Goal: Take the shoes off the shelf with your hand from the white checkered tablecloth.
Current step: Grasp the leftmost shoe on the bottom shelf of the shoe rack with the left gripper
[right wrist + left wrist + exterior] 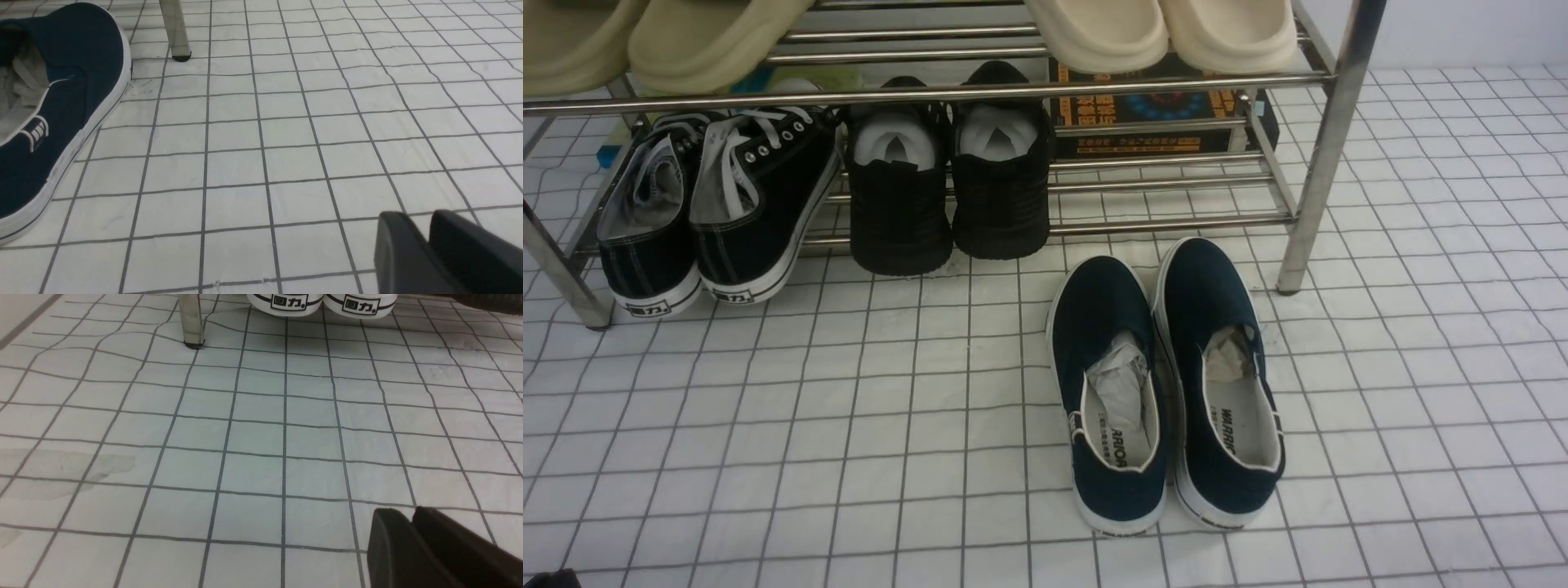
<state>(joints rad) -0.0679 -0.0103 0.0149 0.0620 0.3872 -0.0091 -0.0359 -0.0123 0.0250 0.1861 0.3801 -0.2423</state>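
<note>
One navy pair (1168, 384) lies on the white checkered tablecloth (849, 425); the shoes (719, 204) we want sit on the shelf (1327, 163), low left, untouched; left claw (412, 522) looks closed, right claw (431, 228) narrowly parted, both empty.

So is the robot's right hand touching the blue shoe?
Apart. The right wrist view shows it: several bare squares of the checkered tablecloth lie between the right gripper and the navy slip-on.
</note>
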